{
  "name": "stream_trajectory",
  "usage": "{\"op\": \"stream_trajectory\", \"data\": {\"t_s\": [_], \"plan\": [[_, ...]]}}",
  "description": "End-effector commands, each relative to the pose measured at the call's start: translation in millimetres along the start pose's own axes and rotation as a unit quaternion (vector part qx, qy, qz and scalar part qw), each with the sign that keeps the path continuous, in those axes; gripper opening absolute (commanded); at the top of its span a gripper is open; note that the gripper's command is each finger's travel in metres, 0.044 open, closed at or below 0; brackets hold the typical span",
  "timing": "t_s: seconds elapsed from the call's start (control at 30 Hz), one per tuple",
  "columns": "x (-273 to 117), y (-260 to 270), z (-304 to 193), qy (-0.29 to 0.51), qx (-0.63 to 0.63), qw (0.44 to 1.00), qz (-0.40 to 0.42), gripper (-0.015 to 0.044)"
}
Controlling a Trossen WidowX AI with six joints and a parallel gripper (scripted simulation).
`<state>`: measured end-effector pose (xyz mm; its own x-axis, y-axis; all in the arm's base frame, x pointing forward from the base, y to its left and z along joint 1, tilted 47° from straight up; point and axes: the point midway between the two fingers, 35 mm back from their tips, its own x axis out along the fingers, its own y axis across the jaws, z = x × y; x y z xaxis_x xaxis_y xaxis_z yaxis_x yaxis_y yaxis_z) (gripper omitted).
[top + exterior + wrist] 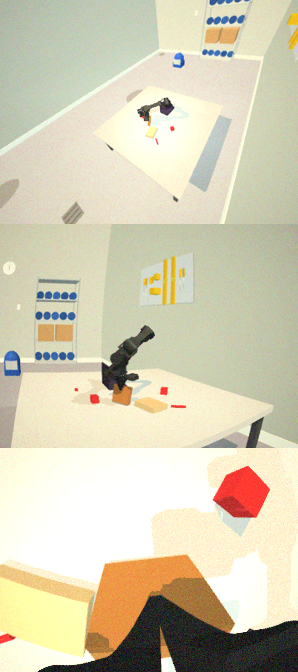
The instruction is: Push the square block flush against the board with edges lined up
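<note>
The orange-brown square block (149, 121) (121, 395) (130, 583) stands upright on the table, turned at an angle to the board. The pale yellow board (151, 132) (150, 404) (42, 615) lies flat beside it. In the wrist view the board's near end is very close to the block's left edge; whether they touch cannot be told. My gripper (147, 119) (121, 388) (155, 601) is shut and holds nothing. Its tips are at the block, over its upper part in the exterior view, and they hide part of it in the wrist view.
A red cube (94, 398) lies on the block's side away from the board. Another red cube (172, 128) (164, 391) is farther back. A thin red stick (156, 141) (178, 406) (6, 638) lies just past the board. A small red piece (76, 389) is at the far left.
</note>
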<state>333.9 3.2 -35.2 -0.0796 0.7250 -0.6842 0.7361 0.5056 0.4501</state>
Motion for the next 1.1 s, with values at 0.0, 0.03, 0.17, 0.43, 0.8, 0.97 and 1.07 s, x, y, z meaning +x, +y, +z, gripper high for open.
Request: {"op": "stream_trajectory", "data": {"t_s": [0.0, 0.03, 0.17, 0.43, 0.8, 0.97, 1.07], "plan": [[0, 0, -8, 0.0, 0.002, 1.0, 0.002, 0.0], [0, 0, -10, 0.0, 0.002, 1.0, 0.002, 0.0], [0, 0, -16, 0.0, 0.002, 1.0, 0.002, 0.0], [0, -1, -23, 0.0, 0.002, 1.0, 0.002, 0.0], [0, 0, -6, 0.0, 0.002, 1.0, 0.002, 0.0], [0, 0, 2, 0.0, 0.002, 1.0, 0.002, 0.0], [0, 0, 7, 0.0, 0.001, 1.0, 0.002, 0.0]]}}
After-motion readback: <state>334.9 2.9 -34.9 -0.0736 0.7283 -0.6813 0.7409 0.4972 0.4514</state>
